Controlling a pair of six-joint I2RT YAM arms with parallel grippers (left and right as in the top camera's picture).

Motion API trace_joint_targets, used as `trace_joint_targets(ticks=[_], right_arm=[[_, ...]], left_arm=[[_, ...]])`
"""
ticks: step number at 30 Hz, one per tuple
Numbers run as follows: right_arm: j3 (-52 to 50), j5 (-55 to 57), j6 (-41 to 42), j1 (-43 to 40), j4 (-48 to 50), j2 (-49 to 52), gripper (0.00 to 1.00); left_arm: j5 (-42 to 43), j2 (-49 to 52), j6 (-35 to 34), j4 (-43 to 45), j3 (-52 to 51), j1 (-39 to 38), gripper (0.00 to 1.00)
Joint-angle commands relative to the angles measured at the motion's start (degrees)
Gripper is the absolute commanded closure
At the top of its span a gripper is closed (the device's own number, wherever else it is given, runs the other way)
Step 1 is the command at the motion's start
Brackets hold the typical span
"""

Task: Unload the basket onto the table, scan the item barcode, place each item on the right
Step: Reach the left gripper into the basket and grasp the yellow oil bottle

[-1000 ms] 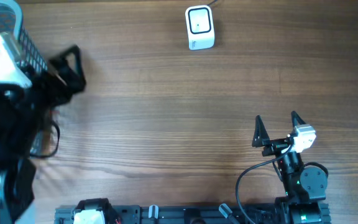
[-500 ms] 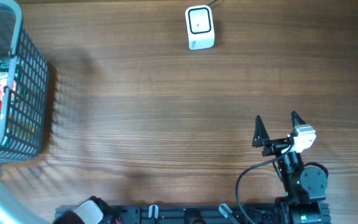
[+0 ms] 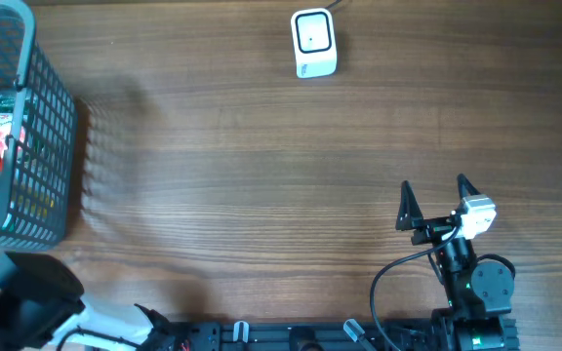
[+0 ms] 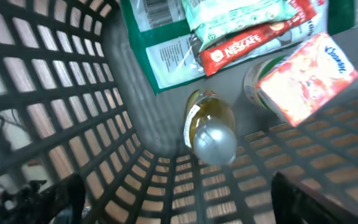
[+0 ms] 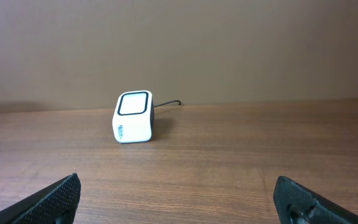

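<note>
Grey mesh basket [image 3: 52, 146] closes round the left gripper [image 4: 185, 208]: lattice walls outside both fingertips, floor straight ahead. Left jaws spread wide, nothing between them.

Items for scanning all lie on the basket floor, ahead of the left jaws, none touched:
- bottle [image 4: 209, 127], yellowish, silver cap toward the jaws, centred between the fingers and nearest
- pink-orange carton [image 4: 306, 78], tilted, toward the right-hand finger
- red Nescafé sachet [image 4: 244, 45], beyond the bottle
- green-and-white packet [image 4: 160, 37], farthest, a printed barcode near its far edge

Right gripper [image 3: 435, 200] over bare wooden table [image 3: 261, 175], jaws spread, empty. White scanner [image 5: 133, 117] with a dark-rimmed window stands well ahead of them, toward the left finger, cable [image 5: 168, 103] trailing behind it.

The overhead view catches only slivers of the basket's contents at the frame edge and a left fingertip. The left wrist view shows the labels plainly.
</note>
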Motion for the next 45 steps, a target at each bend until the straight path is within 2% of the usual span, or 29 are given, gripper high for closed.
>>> trace_joint_targets(ticks=[1,7,13,25,29,32,35,37,40,42,45], right_arm=[[-0.07,0.13,0.2,0.02,0.15,-0.35,0.0],[-0.07,0.13,0.22,0.02,0.15,-0.35,0.0],[-0.07,0.13,0.2,0.02,0.15,-0.35,0.0],[-0.07,0.11,0.22,0.02,0.15,-0.35,0.0],[-0.07,0.13,0.2,0.02,0.15,-0.35,0.0],[-0.07,0.13,0.2,0.02,0.15,-0.35,0.0],[-0.07,0.11,0.22,0.02,0.15,-0.35,0.0],[-0.07,0.13,0.22,0.02,0.15,-0.35,0.0],[-0.07,0.11,0.2,0.02,0.15,-0.35,0.0],[-0.07,0.13,0.22,0.02,0.15,-0.35,0.0],[-0.07,0.11,0.2,0.02,0.15,-0.35,0.0]], left_arm=[[-0.85,1.81,1.51,0.63,-0.17,0.17,0.16],[-0.15,2.6,1.49,2.01,-2.69,0.17,0.16],[3.04,2.6,2.78,10.88,-13.27,0.17,0.16],[4.52,2.6,2.75,19.89,-21.46,0.17,0.2],[4.5,2.6,2.75,20.5,-21.53,0.17,0.28],[4.52,2.6,2.75,20.85,-21.53,0.17,0.41],[4.74,2.62,2.75,20.79,-21.55,0.17,0.46],[5.16,2.6,2.71,20.83,-21.55,0.17,0.47],[5.16,2.62,2.54,20.9,-21.55,0.17,0.43],[5.64,2.6,2.56,21.0,-21.55,0.17,0.43],[6.21,2.6,2.56,21.07,-21.55,0.17,0.67]])
